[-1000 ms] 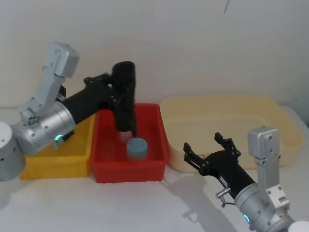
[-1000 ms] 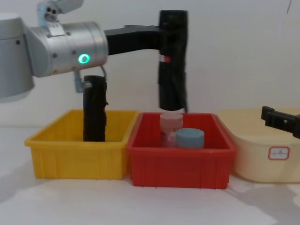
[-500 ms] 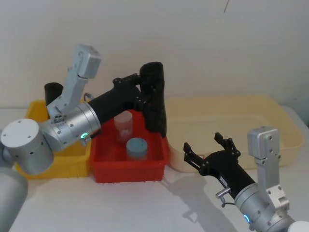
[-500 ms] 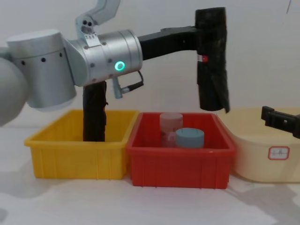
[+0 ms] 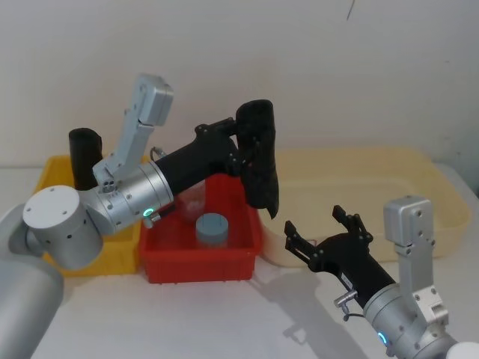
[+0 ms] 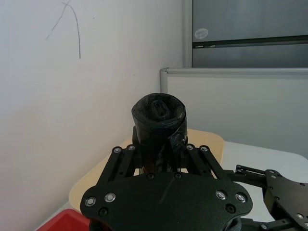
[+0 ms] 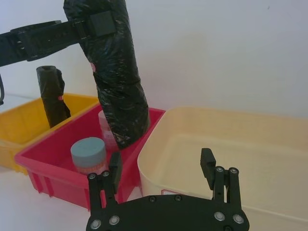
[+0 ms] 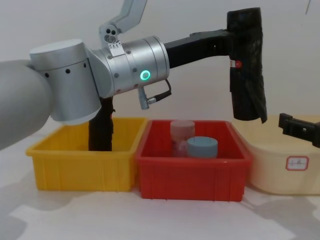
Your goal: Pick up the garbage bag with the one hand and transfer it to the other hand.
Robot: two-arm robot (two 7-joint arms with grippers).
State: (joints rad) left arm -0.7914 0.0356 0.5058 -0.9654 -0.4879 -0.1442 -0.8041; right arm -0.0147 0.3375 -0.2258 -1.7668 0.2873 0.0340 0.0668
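Rightward the left gripper [image 5: 249, 144] has swung since a second ago, from above the red bin [image 5: 200, 268] to its right-hand edge, nearer the cream tub [image 5: 419, 173]. Its jaws are clamped across the upper part of the garbage bag [image 5: 260, 161], a black roll with a red-and-white sticker that hangs in the air with its lower end free (slightly tilted in the head view). With pickup done, the transfer is the step in hand. The right gripper [image 5: 318, 221] sits low before the tub, jaws spread wide, below the roll and well apart from it. Next, I judge, the roll's free lower half must come between those jaws before the left lets go. A second black roll [image 5: 84, 153] stands in the yellow bin [image 8: 80, 167].
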